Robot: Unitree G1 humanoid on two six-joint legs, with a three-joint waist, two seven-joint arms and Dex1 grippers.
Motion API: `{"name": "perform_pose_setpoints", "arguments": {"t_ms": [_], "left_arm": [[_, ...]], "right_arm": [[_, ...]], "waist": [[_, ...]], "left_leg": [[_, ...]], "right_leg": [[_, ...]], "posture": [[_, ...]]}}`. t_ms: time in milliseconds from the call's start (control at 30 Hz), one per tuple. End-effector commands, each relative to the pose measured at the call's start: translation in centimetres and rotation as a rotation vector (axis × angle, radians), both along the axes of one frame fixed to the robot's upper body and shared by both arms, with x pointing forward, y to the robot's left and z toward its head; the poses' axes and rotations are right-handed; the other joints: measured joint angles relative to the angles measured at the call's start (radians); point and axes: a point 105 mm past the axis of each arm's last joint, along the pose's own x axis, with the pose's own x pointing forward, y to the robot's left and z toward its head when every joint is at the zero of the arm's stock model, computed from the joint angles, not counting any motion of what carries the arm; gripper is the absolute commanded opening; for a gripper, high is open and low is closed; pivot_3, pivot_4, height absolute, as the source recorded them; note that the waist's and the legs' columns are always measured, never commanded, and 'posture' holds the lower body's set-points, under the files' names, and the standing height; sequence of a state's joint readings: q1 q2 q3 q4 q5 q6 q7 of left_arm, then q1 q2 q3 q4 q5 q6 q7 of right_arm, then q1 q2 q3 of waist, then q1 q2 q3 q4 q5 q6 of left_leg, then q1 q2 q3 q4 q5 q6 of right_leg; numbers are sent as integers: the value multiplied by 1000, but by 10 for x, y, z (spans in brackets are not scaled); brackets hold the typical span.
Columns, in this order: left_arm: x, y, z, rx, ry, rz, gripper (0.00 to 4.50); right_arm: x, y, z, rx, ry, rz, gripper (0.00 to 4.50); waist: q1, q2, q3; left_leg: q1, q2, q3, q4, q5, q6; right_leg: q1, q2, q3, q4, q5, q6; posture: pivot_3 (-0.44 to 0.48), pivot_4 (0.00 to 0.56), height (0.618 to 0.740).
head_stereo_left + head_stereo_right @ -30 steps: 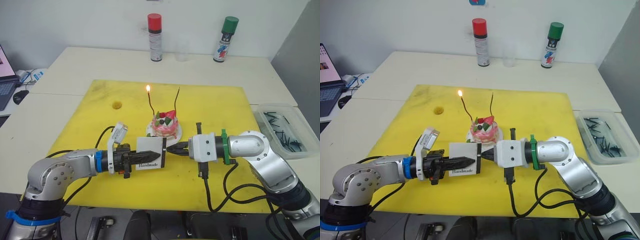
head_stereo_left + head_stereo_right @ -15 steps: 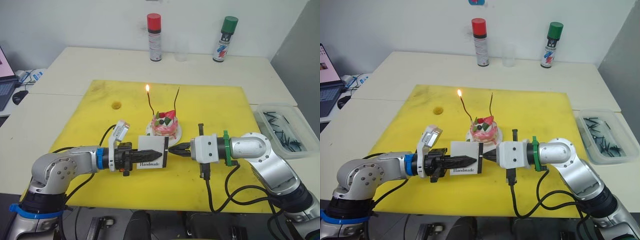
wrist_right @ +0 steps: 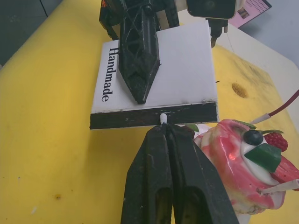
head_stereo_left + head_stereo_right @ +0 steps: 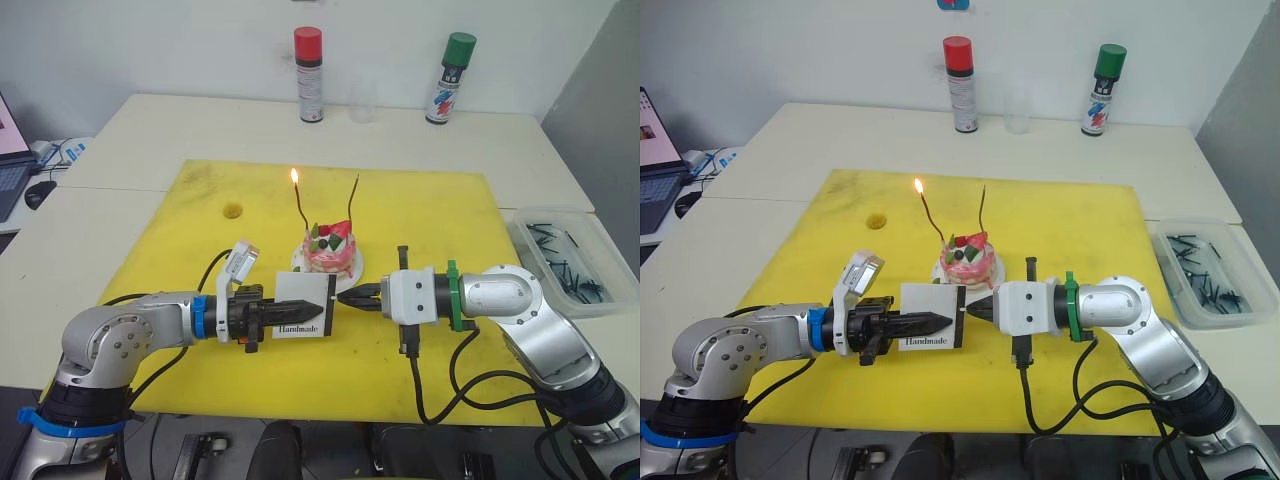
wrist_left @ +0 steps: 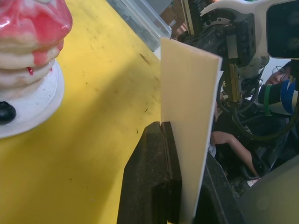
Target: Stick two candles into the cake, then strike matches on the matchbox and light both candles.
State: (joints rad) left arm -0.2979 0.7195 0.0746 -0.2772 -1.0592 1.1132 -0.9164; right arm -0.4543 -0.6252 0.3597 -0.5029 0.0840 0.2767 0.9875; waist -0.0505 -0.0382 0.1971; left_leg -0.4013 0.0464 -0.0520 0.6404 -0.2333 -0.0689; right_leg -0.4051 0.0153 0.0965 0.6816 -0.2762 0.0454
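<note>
Nearest you, your left gripper (image 4: 285,315) is clamped flat across the matchbox (image 4: 303,311), one finger on each broad face. That holds the box on edge above the yellow mat (image 4: 200,215), with the "Handmade" face toward you and its black striking strip (image 3: 154,115) turned toward your other arm, so the strip is free to be rubbed.

Your right gripper (image 3: 162,128) is pinched tight on a match (image 3: 163,118). Just the pale head pokes out past the fingertips, and it touches the strip near its middle. Gripping so close to the head probably keeps the thin stick from bending or snapping as you drag it. In the head views the two grippers point straight at each other, which lets the box brace against the push.

Just behind the box sits the cake (image 4: 330,249) on its white plate (image 5: 32,109), close enough that a lit match has little way to travel. Watch the stroke direction so the gripper doesn't bump it.

Both candles stand in the cake. The left one (image 4: 302,212) burns with a small flame, and the right one (image 4: 354,202) is unlit, so this match looks meant for it.

Off to your right, a clear tray (image 4: 567,258) holds spare matches. At the back of the table stand a red-capped spray can (image 4: 310,75) and a green-capped one (image 4: 451,78).
</note>
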Motion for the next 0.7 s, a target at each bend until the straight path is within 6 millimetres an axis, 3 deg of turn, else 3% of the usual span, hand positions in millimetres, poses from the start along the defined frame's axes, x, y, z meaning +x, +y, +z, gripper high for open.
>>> {"name": "perform_pose_setpoints", "arguments": {"t_ms": [33,467,700], "left_arm": [[-2,-6,10,-22,-35,-41,0],[-1,-10,10,-28,-41,-58,0],[0,-11,12,-34,-49,-57,0]], "right_arm": [[0,2,4,-12,-41,11,18],[-4,6,-2,-54,-39,49,18],[-8,5,-16,-134,-53,91,18]], "waist": [[0,0,0],[0,0,0],[0,0,0]], "left_leg": [[0,0,0,0,0,0],[0,0,0,0,0,0],[0,0,0,0,0,0]], "right_leg": [[0,0,0,0,0,0],[0,0,0,0,0,0],[0,0,0,0,0,0]], "posture": [[0,150,733],[0,150,733],[0,150,733]]}}
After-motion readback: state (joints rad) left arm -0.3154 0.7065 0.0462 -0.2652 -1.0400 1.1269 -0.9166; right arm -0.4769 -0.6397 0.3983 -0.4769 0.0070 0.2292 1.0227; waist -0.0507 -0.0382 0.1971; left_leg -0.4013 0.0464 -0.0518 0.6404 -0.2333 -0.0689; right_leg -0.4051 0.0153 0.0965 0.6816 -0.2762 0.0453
